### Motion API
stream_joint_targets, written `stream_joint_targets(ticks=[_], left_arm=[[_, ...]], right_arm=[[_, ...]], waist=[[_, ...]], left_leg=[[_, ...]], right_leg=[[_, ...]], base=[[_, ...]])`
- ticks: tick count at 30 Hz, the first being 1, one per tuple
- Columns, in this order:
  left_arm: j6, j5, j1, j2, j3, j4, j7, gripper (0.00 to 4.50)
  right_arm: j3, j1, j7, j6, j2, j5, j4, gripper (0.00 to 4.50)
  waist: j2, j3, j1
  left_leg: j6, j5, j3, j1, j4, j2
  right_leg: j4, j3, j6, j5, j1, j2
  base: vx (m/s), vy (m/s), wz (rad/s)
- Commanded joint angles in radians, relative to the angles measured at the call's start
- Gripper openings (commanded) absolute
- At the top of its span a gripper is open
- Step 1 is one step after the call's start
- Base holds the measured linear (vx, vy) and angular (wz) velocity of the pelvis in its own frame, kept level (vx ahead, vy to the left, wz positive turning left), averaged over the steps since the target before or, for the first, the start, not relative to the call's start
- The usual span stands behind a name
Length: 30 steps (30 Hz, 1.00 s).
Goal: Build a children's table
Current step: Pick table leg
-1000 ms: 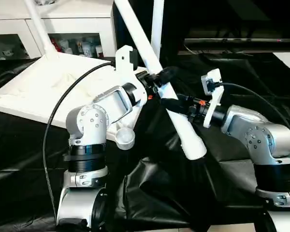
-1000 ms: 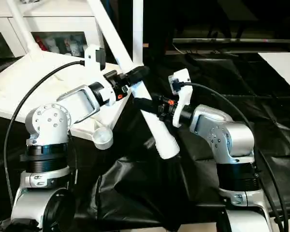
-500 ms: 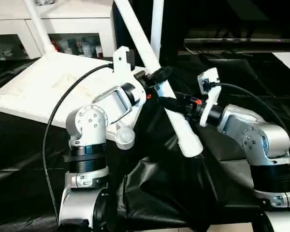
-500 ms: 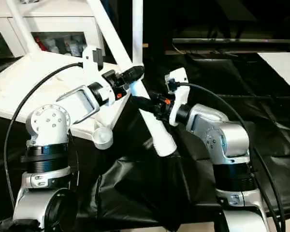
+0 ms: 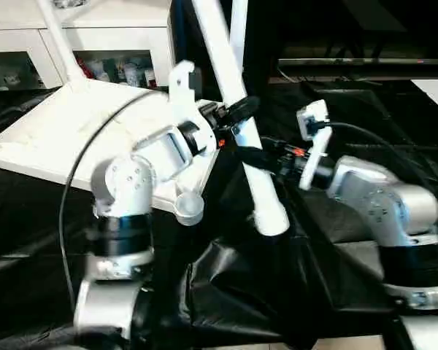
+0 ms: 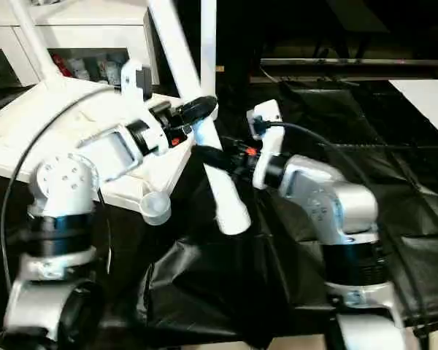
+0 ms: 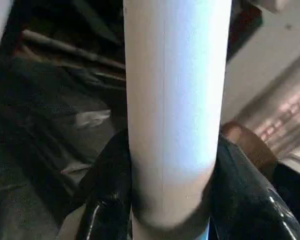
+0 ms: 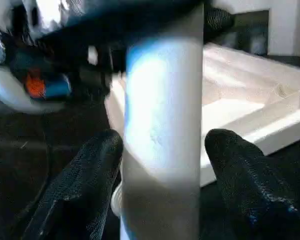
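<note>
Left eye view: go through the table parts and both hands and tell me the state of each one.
Loose leg: off the table, steeply tilted, wide end down.
Tabletop: underside up; near corner socket empty.
Fitted legs: standing in their sockets.
Left hand: shut on the loose leg.
Right hand: around the leg, gap at one finger.

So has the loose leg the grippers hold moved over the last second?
Yes. The leg has swung more upright, its lower end now nearer the tabletop's empty corner socket.

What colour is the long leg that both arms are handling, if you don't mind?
The leg is plain white, clearest in the left eye view.
</note>
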Motion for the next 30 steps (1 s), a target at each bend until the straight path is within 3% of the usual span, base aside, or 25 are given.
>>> stream_joint_targets(ticks=[1, 3, 8, 10, 14, 19, 30], left_arm=[[0.002, -0.029, -0.046, 0.049, -0.037, -0.008, -0.116, 1.77], [0.001, -0.036, -0.062, 0.077, -0.048, 0.0, -0.168, 1.77], [-0.042, -0.007, -0.076, 0.164, -0.12, 0.007, -0.32, 1.77], [-0.046, -0.006, -0.082, 0.171, -0.123, 0.013, -0.329, 1.77], [-0.062, -0.006, -0.095, 0.207, -0.151, 0.028, -0.402, 1.77], [-0.078, -0.009, -0.099, 0.217, -0.159, 0.032, -0.434, 1.77], [-0.09, -0.01, -0.088, 0.223, -0.162, 0.025, -0.462, 1.77]], right_arm=[[-0.016, -0.02, 0.087, 0.062, -0.055, 0.061, 0.005, 2.94], [-0.016, -0.024, 0.121, 0.082, -0.073, 0.082, 0.01, 2.94], [0.05, -0.014, 0.178, 0.072, -0.115, 0.054, 0.019, 2.94], [0.063, -0.009, 0.191, 0.072, -0.118, 0.053, 0.015, 2.94], [0.116, 0.0, 0.233, 0.078, -0.129, 0.059, 0.004, 2.94], [0.147, 0.002, 0.26, 0.076, -0.136, 0.054, 0.009, 2.94], [0.18, 0.014, 0.271, 0.056, -0.138, 0.042, 0.012, 2.94]], waist=[[-0.025, -0.081, -0.002], [-0.023, -0.083, -0.001], [-0.032, -0.082, -0.004], [-0.028, -0.082, -0.006], [-0.028, -0.084, -0.005], [-0.037, -0.083, -0.002], [-0.041, -0.083, -0.001]], left_leg=[[0.046, -0.031, -0.033, 0.04, -0.065, 0.077], [0.049, -0.02, -0.033, 0.039, -0.064, 0.078], [0.055, -0.014, -0.031, 0.038, -0.064, 0.077], [0.05, -0.014, -0.029, 0.039, -0.062, 0.079], [0.049, -0.011, -0.03, 0.041, -0.062, 0.08], [0.042, -0.018, -0.029, 0.042, -0.064, 0.082], [0.032, -0.026, -0.028, 0.04, -0.063, 0.08]], right_leg=[[-0.067, 0.046, -0.213, 0.041, 0.04, -0.098], [-0.063, 0.046, -0.212, 0.047, 0.039, -0.099], [-0.063, 0.045, -0.226, 0.039, 0.04, -0.101], [-0.061, 0.046, -0.231, 0.04, 0.037, -0.101], [-0.057, 0.045, -0.242, 0.056, 0.037, -0.101], [-0.056, 0.044, -0.254, 0.067, 0.037, -0.104], [-0.056, 0.045, -0.249, 0.059, 0.039, -0.105]], base=[[0.0, 0.0, 0.0], [0.0, 0.0, 0.0], [0.0, 0.0, 0.0], [0.0, 0.0, 0.0], [0.0, 0.0, 0.0], [0.0, 0.0, 0.0], [0.0, 0.0, 0.0]])
